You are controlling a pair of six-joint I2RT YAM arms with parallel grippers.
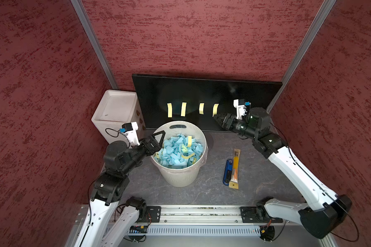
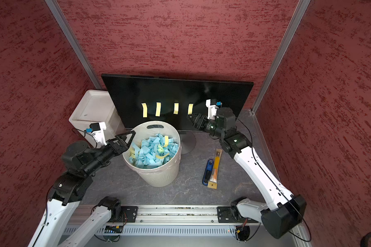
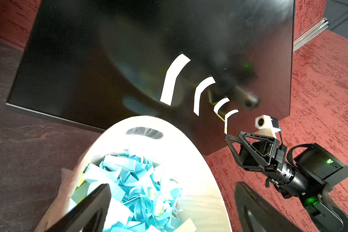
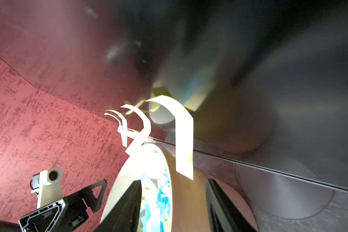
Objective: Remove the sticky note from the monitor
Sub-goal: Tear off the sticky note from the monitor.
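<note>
The monitor (image 1: 201, 92) stands upright at the back, its dark screen facing me. Several pale yellow sticky notes hang in a row across its lower half, their lower ends curling off the glass. My right gripper (image 1: 215, 116) is open, its tips right at the free lower end of the rightmost sticky note (image 1: 215, 109). In the right wrist view that sticky note (image 4: 184, 140) hangs just ahead of the gap of the right gripper (image 4: 173, 181), with nothing between the fingers. My left gripper (image 1: 159, 136) is wide open and empty over the left rim of the bin (image 1: 205, 147).
The round white bin (image 2: 178, 136) in front of the monitor is full of blue and yellow paper scraps. A white square box (image 1: 116, 109) stands at the back left. A blue tool and a pencil packet (image 1: 234, 169) lie to the right. Red walls enclose three sides.
</note>
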